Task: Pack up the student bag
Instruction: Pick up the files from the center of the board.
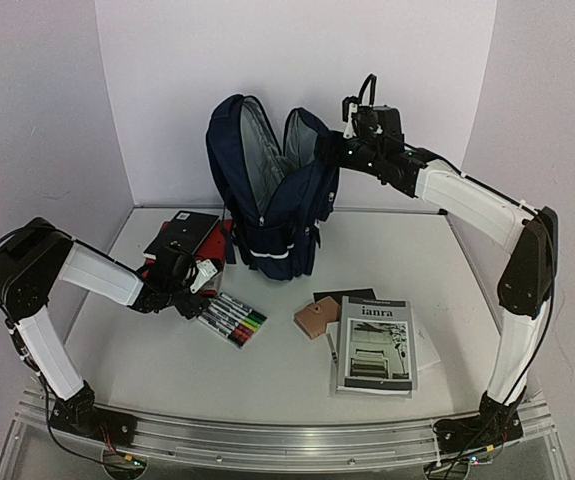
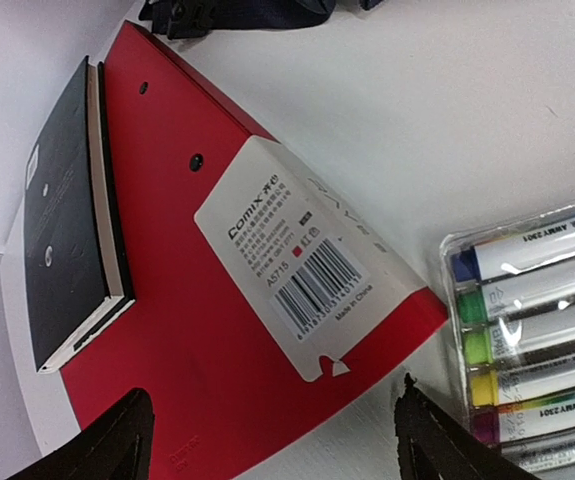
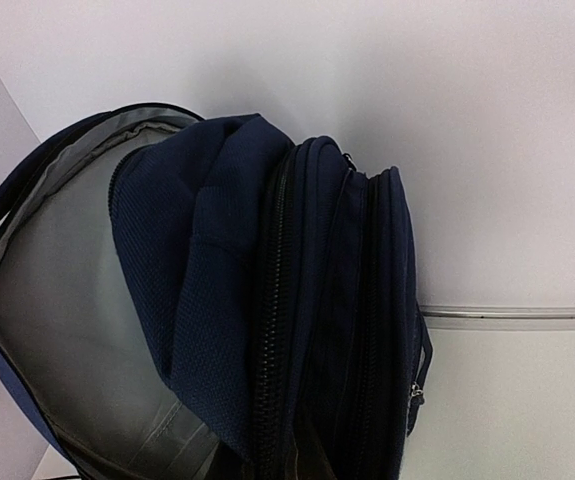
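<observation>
The student bag (image 1: 267, 190), navy blue with grey lining, stands upright at the back of the table with its main compartment gaping. My right gripper (image 1: 337, 143) is at the top of the bag's front panel and shut on its fabric. In the right wrist view the bag (image 3: 267, 300) takes up the left and middle of the frame and my fingers are hidden. My left gripper (image 2: 272, 450) is open and hangs low over the near corner of a red folder (image 2: 197, 340), one fingertip (image 2: 107, 445) above the folder and the other over bare table. Nothing is between the jaws.
A black notebook (image 2: 62, 250) lies on the red folder. A clear pack of coloured markers (image 1: 232, 320) lies just right of my left gripper. Further right are a tan pouch (image 1: 313, 320) and a stack of booklets (image 1: 374, 343). White walls close the back and sides.
</observation>
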